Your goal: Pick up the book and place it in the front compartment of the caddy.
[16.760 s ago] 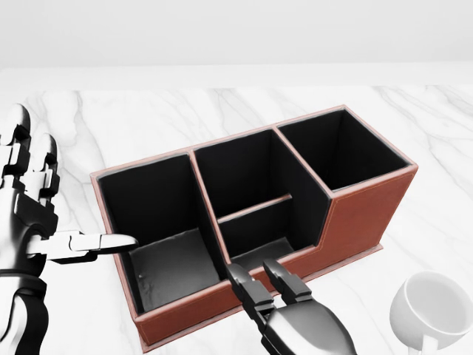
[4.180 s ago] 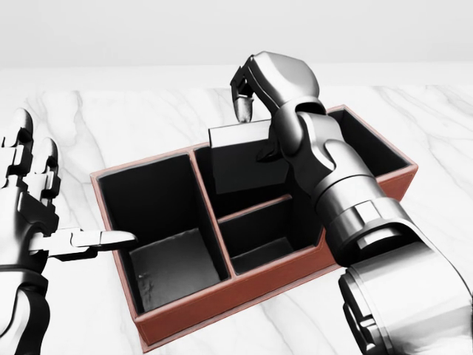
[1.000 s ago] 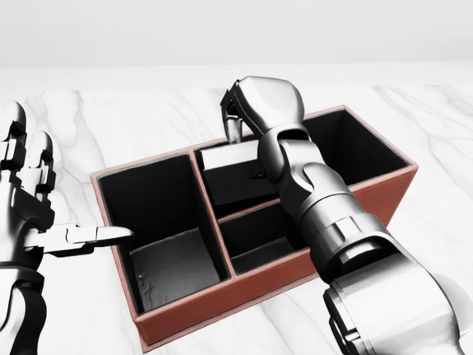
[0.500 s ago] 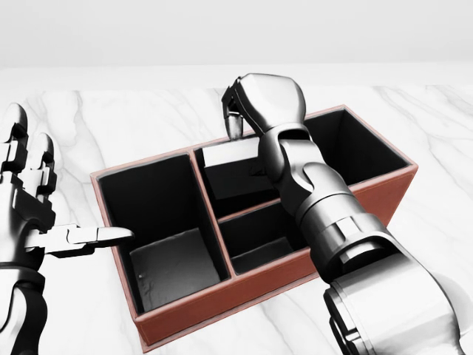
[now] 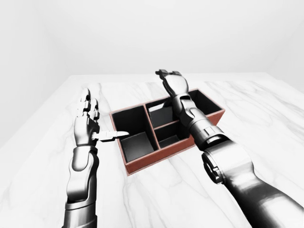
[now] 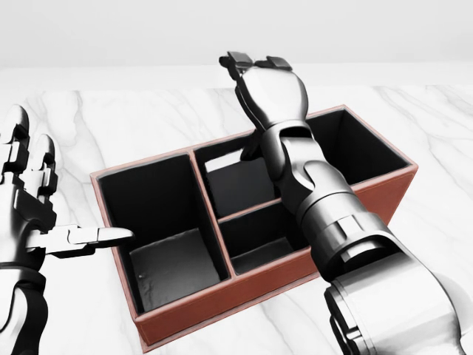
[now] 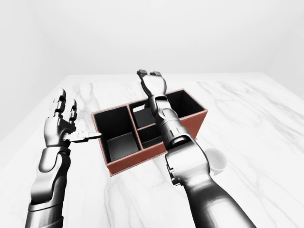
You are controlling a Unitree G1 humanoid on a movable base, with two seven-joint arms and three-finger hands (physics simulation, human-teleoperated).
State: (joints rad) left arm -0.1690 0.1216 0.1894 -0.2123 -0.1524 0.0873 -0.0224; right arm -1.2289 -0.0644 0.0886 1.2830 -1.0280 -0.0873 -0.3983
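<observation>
The red-brown caddy [image 6: 355,222] with black insides lies across the marble table in the head view. The dark book [image 6: 238,185] stands inside the upper middle compartment, its pale top edge just below the rim, with no finger on it. Directly above it my right hand [image 6: 257,63] is open, fingers stretched up and away from the book, while its forearm crosses over the lower middle compartment. My left hand [image 6: 52,207] is open at the view's left, palm spread, thumb pointing at the caddy's left wall without touching it.
A white cup [image 7: 216,161] stands on the table to the right of my right arm, near the caddy's lower right corner. The marble table [image 5: 266,109] stretches wide on all sides; a pale wall lies beyond its top edge.
My right hand has opened and let go of the book; its fingers have swung upward. The book has sunk lower into the upper middle compartment. The left hand has held still.
</observation>
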